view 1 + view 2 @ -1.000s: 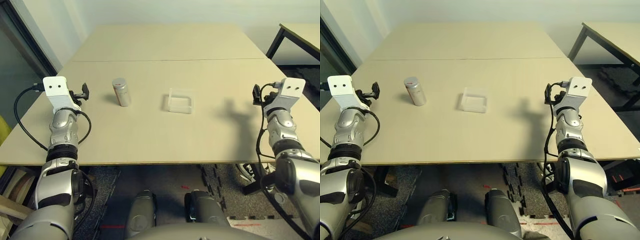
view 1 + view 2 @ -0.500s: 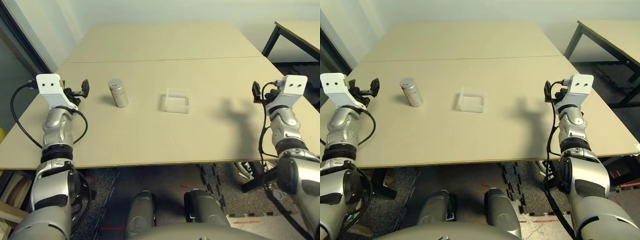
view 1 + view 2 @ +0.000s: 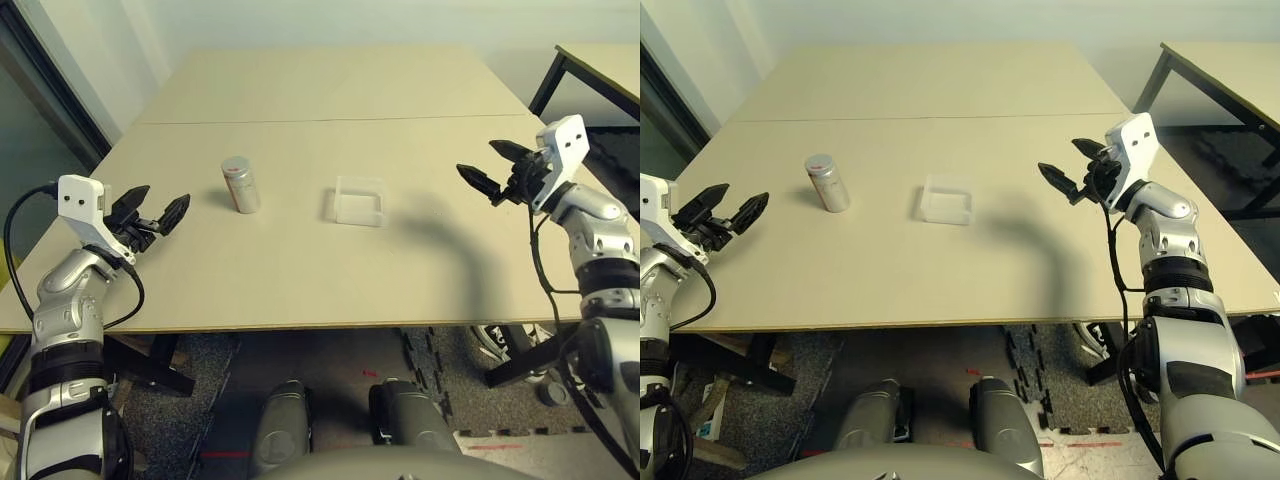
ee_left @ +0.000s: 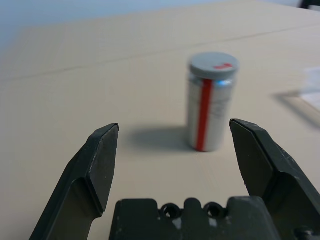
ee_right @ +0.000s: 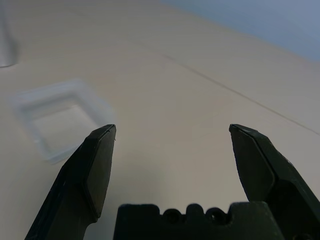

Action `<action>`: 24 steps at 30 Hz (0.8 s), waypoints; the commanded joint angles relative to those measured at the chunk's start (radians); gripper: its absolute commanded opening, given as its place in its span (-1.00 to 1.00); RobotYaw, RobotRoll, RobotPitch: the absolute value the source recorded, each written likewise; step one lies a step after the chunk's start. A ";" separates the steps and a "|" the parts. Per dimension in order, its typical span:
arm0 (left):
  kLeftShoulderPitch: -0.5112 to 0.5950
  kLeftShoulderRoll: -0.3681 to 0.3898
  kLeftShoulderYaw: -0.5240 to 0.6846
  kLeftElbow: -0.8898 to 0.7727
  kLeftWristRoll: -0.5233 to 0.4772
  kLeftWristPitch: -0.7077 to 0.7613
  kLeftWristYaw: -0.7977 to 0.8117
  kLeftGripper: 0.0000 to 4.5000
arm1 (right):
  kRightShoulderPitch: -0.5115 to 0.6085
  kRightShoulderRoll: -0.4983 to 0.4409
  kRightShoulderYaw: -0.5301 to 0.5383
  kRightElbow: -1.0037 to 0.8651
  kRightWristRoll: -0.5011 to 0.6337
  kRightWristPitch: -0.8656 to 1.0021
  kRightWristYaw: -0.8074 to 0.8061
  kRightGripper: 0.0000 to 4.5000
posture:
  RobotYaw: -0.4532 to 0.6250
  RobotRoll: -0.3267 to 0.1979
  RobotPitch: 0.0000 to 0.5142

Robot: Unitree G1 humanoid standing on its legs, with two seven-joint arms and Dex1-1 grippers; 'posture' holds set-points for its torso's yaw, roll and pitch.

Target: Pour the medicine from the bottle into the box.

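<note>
the left tool [image 3: 150, 212] hangs level with its fingers spread wide and nothing between them, aimed at the bottle [image 3: 240, 184], which stands upright on the desk [image 3: 300, 260] just ahead of it, apart from both fingers; that lineup suits a side grasp. the right tool [image 3: 493, 168] is likewise wide open and empty, turned inward toward the box [image 3: 359, 201], which lies flat on the desk well ahead of it, beside the bottle. the bottle's grey cap looks closed, so its contents are hidden. the clear box is faint against the desk; whether it has a lid i cannot tell.
</note>
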 commanded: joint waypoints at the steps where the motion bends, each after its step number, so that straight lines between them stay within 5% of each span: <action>1: -0.013 -0.034 -0.066 -0.002 0.021 0.008 -0.039 0.98 | 0.003 -0.015 0.032 -0.042 0.006 0.048 0.077 1.00 | -0.31 0.25 -0.81; 14: -0.226 -0.087 -0.141 0.322 0.112 -0.160 -0.085 0.98 | 0.043 -0.050 0.059 -0.268 0.065 0.237 0.238 1.00 | -0.42 0.25 -0.79; 24: -0.271 -0.095 -0.141 0.410 0.151 -0.236 -0.073 0.98 | 0.069 -0.055 0.062 -0.320 0.067 0.269 0.238 1.00 | -0.43 0.25 -0.76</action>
